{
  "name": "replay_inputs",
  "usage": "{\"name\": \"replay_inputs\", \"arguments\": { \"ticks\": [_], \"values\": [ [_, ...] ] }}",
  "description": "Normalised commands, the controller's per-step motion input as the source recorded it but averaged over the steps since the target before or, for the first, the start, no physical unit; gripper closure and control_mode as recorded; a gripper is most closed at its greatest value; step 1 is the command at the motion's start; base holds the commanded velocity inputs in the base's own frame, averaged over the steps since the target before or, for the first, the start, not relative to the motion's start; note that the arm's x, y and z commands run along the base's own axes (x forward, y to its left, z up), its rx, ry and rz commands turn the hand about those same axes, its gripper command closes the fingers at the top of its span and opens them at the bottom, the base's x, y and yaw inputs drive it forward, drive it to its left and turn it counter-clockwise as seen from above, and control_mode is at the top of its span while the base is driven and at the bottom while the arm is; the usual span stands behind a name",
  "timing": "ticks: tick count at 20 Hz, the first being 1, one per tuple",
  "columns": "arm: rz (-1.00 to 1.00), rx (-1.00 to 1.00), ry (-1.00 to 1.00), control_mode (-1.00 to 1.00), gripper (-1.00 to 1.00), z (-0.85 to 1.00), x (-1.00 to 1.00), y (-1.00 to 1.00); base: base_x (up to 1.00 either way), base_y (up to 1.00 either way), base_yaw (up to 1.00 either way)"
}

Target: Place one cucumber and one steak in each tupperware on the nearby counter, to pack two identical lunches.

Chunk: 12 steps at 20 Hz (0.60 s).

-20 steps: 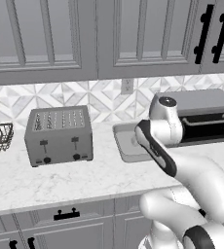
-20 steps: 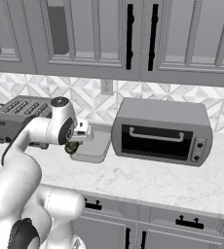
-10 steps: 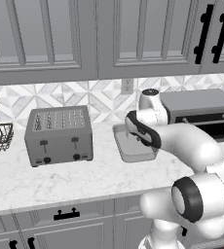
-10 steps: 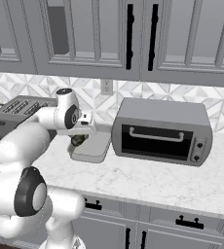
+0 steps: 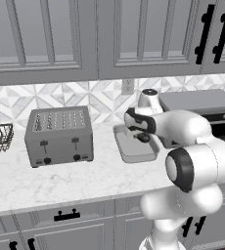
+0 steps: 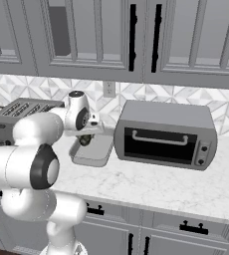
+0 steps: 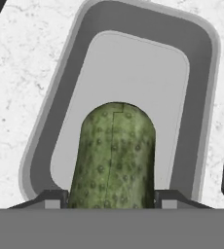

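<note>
1. Cucumber sits clamped between the two fingertips of the tool, hanging directly over the grey tupperware in the hand view.
2. That tupperware rests on the white marbled worktop, between the toaster and the toaster oven, just beside the oven.
3. From the base views, the tool hovers low over the container, with the cucumber showing as a dark green spot under the wrist.
4. The container's floor looks bare under the cucumber; no steak is visible in it.
5. Risk, as a judgement: a release from too high could let the round cucumber bounce or roll over the shallow rim onto the worktop.
6. Another risk: the cucumber seems to lie along the container's length, but if the far end overlaps the rim on release, it may rest tilted on the wall.
7. Descending too far could press the cucumber into the floor and shove the light container toward the oven.
</note>
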Motion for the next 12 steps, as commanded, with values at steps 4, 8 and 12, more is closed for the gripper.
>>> {"name": "replay_inputs", "arguments": {
  "ticks": [4, 8, 12],
  "values": [
    [0.10, 0.00, -0.01, -1.00, 1.00, -0.01, 0.18, 0.00, 0.00, 0.00, 0.00],
    [0.11, 0.00, 0.00, -1.00, 1.00, 0.00, 0.28, 0.00, 0.00, 0.00, 0.00],
    [0.11, 0.00, -0.01, -1.00, 1.00, -0.23, 0.27, 0.00, 0.00, 0.00, 0.00]
  ]
}}
